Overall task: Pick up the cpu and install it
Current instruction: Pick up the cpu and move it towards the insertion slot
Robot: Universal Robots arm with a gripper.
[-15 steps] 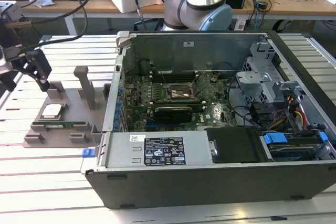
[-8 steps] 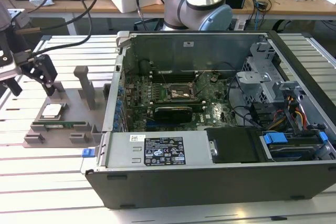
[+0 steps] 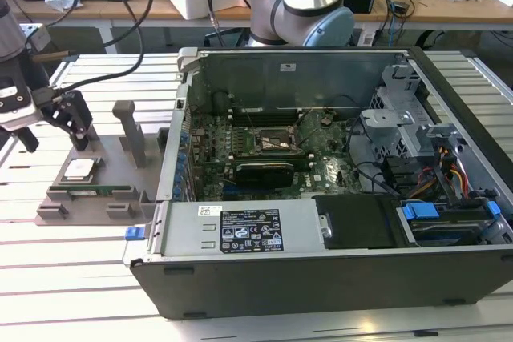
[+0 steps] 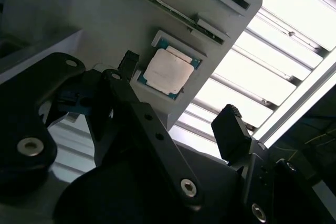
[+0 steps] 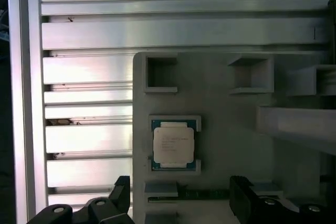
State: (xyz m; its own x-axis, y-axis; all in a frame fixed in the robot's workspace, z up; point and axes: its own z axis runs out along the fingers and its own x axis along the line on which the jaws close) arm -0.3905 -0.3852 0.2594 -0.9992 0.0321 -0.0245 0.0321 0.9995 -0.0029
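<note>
– Hand (image 3: pixel 50 130) first: how do its fingers stand?
– Spread wide, with nothing between them. In the exterior view it hangs over the gray holder (image 3: pixel 112 170), at the exterior view's left of the open computer case (image 3: pixel 321 278). The two dark fingers (image 3: pixel 76 120) stand well apart in the air.
– And the cpu (image 3: pixel 80 169)?
– It lies flat in a square recess of that holder, silver top up. The holder rests on the slatted metal tabletop (image 3: pixel 72 270). The hand is above the chip and not touching it.
– Do the wrist cameras agree?
– Yes. In the first wrist view the cpu (image 5: pixel 174 144) sits square in its recess, and the two fingertips (image 5: pixel 122 192) flank it from nearer the camera, one on each side, clear of it. In the second wrist view the cpu (image 4: pixel 168 72) shows past the black linkage, again with a fingertip on either side.
– Anything beside it?
– A long green memory stick (image 5: pixel 186 196) lies in a narrow slot of the holder, just beside the cpu's recess.
– And the case?
– It lies on its side with the cover off. The green motherboard (image 3: pixel 321 167) is in view, with a metal-framed socket (image 3: pixel 268 142) near its middle.
</note>
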